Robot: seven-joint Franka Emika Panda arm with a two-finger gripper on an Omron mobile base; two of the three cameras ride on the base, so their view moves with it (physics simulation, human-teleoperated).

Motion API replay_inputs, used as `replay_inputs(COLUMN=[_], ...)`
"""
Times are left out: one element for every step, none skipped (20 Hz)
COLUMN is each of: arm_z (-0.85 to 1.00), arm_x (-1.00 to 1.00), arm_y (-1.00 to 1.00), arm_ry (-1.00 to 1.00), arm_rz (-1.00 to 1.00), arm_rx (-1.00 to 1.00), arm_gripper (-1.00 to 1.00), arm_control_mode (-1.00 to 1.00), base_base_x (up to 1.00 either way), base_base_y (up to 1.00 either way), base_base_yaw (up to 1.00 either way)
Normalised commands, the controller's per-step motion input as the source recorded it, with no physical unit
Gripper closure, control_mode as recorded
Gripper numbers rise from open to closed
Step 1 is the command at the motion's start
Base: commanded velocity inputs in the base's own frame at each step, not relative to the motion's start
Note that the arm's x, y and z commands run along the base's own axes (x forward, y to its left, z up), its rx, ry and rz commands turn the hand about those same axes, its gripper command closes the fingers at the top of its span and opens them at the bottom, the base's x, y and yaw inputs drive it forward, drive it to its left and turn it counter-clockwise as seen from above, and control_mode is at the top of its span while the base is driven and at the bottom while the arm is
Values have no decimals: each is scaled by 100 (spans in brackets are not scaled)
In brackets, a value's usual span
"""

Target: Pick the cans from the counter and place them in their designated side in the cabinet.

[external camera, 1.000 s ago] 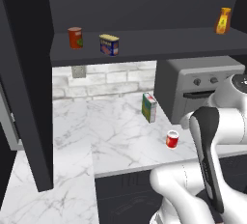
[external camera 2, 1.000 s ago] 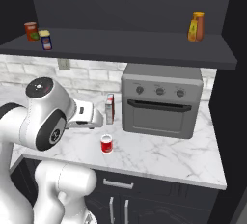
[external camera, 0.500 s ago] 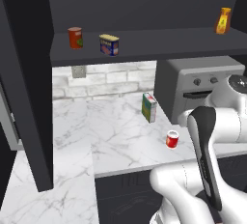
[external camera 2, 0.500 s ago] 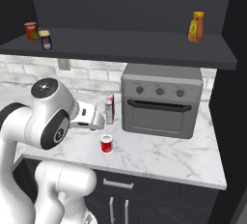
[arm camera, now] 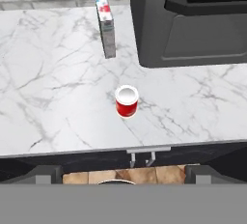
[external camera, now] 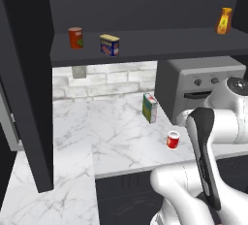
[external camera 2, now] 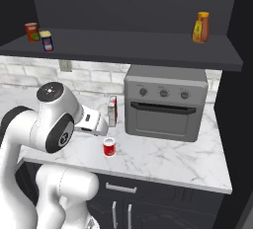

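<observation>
Counter [arm camera: 58, 102] unchanged, red can [arm camera: 127, 101] unmoved; arm apparently shifted slightly; fingers' state unclear.

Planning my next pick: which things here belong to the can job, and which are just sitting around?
Job: red can on the counter; yellow-topped tin already on the cabinet shelf.

Bystanders: orange-red can, carton, oven, orange bottle.

Three cans [external camera: 173, 139], one carton [external camera: 149, 107], one bottle [external camera: 223, 21]

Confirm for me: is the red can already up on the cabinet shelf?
No. The red can stands upright on the counter, in front of the oven and apart from the carton.
</observation>
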Motion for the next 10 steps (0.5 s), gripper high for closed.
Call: replay_inputs(arm_z=[-13,-14,-13,-13,-11,-9,-7,-7,-7,-7], arm_x=[10,10,10,11,10,10,10,10,10,10], arm_y=[0,0,0,0,0,0,0,0,0,0], arm_ry=[0,0,0,0,0,0,0,0,0,0], arm_rz=[-6,-6,-6,-6,-5,-5,-5,-5,-4,-4], arm_rx=[2,2,2,2,3,3,4,5,6,6], arm_gripper=[-100,-100,-100,-100,-100,-100,-100,-100,-100,-100], arm_control_mode=[-100,-100,-100,-100,-100,-100,-100,-100,-100,-100], base_base_x=[0,0,0,0,0,0,0,0,0,0], base_base_y=[0,0,0,0,0,0,0,0,0,0], base_base_yaw=[0,0,0,0,0,0,0,0,0,0])
